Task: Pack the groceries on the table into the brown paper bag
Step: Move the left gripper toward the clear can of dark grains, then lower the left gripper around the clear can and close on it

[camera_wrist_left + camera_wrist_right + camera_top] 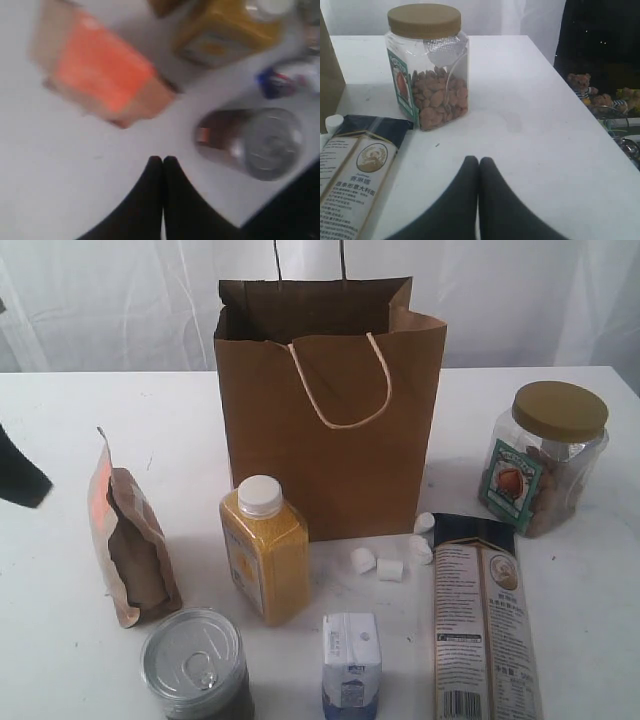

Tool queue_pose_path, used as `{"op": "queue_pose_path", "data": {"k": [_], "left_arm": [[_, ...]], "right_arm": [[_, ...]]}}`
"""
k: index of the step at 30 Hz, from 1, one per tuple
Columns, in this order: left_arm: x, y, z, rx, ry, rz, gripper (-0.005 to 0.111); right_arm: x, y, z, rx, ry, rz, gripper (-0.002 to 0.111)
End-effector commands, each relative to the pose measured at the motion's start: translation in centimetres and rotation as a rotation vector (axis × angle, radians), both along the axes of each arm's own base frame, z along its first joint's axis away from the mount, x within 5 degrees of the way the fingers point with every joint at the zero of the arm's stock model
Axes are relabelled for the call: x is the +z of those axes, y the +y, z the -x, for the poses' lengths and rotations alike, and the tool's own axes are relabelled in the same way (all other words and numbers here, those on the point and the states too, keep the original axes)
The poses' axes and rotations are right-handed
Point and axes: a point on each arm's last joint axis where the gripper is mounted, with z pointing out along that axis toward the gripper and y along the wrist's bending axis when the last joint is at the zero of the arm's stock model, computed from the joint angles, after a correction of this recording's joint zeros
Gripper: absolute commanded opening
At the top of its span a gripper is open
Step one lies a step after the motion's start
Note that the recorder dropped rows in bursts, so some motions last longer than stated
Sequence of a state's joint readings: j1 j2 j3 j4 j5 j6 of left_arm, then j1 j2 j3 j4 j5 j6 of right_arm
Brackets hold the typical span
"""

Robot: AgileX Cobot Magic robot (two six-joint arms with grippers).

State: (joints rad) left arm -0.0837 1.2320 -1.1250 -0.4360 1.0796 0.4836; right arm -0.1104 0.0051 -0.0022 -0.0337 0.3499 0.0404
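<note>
The brown paper bag (330,430) stands open at the back middle of the table (80,420). In front of it are the yellow bottle (265,555), several marshmallows (375,563), the can (195,660), the carton (351,665), the long packet (485,630), the pouch (130,540) and, at the right, the jar (545,460). My left gripper (163,159) is shut and empty above bare table, short of the pouch (102,75) and the can (260,142). My right gripper (478,160) is shut and empty, short of the jar (427,65) and beside the packet (355,170).
The left arm shows as a dark shape (25,475) at the exterior view's left edge. In the right wrist view the table's edge (560,75) runs close past the jar, with teddy bears (580,85) beyond it. A white curtain hangs behind the bag.
</note>
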Motion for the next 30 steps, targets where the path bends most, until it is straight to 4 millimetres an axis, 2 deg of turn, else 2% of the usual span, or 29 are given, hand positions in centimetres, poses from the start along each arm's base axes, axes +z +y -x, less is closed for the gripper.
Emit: {"op": "queue_pose_path", "data": {"k": [1, 3, 5, 12, 14, 16, 20, 22, 23, 30], "left_arm": [[-0.2, -2.4, 3.8, -0.332, -0.065, 0.323, 0.000], [-0.8, -2.8, 5.7, -0.463, -0.180, 0.389, 0.000], [-1.6, -2.9, 7.0, -0.489, -0.267, 0.413, 0.000], [-8.0, -2.5, 10.1, -0.682, -0.449, 0.333, 0.003], [-9.2, -2.4, 10.7, -0.714, -0.447, 0.330, 0.012], [-9.6, -2.4, 11.1, -0.720, -0.419, 0.348, 0.027], [-10.2, -2.2, 11.3, -0.700, -0.375, 0.325, 0.070], [-10.8, -2.1, 11.1, -0.659, -0.368, 0.306, 0.099], [-11.0, -2.1, 11.2, -0.644, -0.357, 0.305, 0.105], [-11.4, -2.3, 11.2, -0.588, -0.364, 0.338, 0.105]], "right_arm": [[0.0, 0.0, 0.0, -0.008, -0.007, 0.001, 0.000], [0.0, 0.0, 0.0, -0.008, -0.007, 0.001, 0.000], [0.0, 0.0, 0.0, -0.008, -0.007, 0.003, 0.000], [0.0, 0.0, 0.0, -0.008, -0.007, 0.003, 0.000], [0.0, 0.0, 0.0, -0.008, -0.007, 0.003, 0.000], [0.0, 0.0, 0.0, -0.008, -0.007, 0.003, 0.000], [0.0, 0.0, 0.0, -0.008, -0.007, 0.003, 0.000], [0.0, 0.0, 0.0, -0.008, -0.007, 0.003, 0.000], [0.0, 0.0, 0.0, -0.008, -0.007, 0.003, 0.000], [0.0, 0.0, 0.0, -0.008, -0.007, 0.003, 0.000]]}}
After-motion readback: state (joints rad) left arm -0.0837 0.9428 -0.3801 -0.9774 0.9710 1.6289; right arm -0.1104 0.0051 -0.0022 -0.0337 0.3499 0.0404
